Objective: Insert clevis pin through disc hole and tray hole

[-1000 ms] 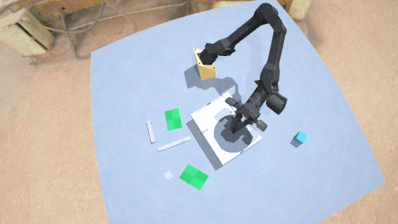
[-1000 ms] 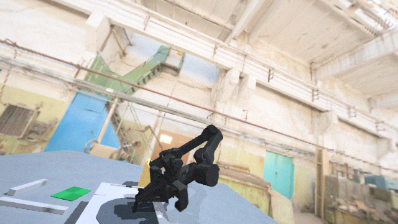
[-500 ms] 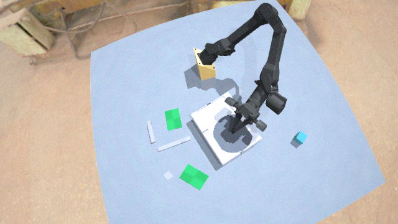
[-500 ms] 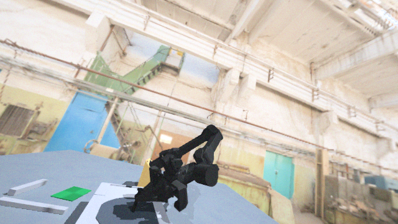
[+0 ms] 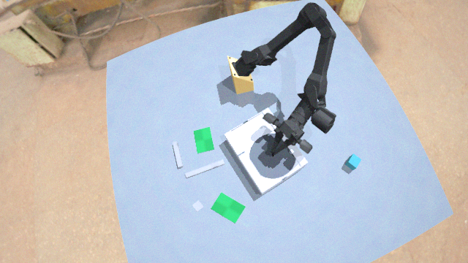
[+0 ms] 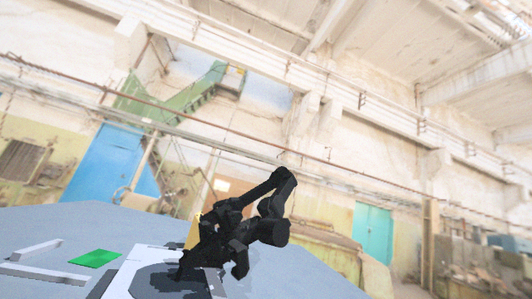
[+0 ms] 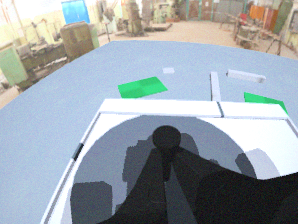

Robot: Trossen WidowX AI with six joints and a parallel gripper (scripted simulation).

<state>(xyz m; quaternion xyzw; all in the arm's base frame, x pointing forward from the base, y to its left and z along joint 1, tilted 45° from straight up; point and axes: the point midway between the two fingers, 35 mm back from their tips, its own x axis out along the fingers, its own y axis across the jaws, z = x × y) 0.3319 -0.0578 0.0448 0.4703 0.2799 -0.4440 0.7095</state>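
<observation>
My gripper is closed on the dark clevis pin, its round head uppermost at my fingertips. Beneath my fingers the wide grey disc lies flat inside the white-looking rimmed tray. I cannot tell whether the pin's lower end is in the disc's hole. Well apart from my hand, a small blue cube and two green patches lie on the blue table.

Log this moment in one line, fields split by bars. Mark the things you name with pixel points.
gripper [image 5: 272, 153] [image 6: 179, 276] [image 7: 164, 152]: shut on pin [image 7: 166, 137] | pin: head up, over disc [image 5: 261, 169] [image 6: 139, 286] [image 7: 100, 160] | disc: in tray [image 5: 239, 140] [image 6: 120, 270] [image 7: 165, 107] | release: not done
</observation>
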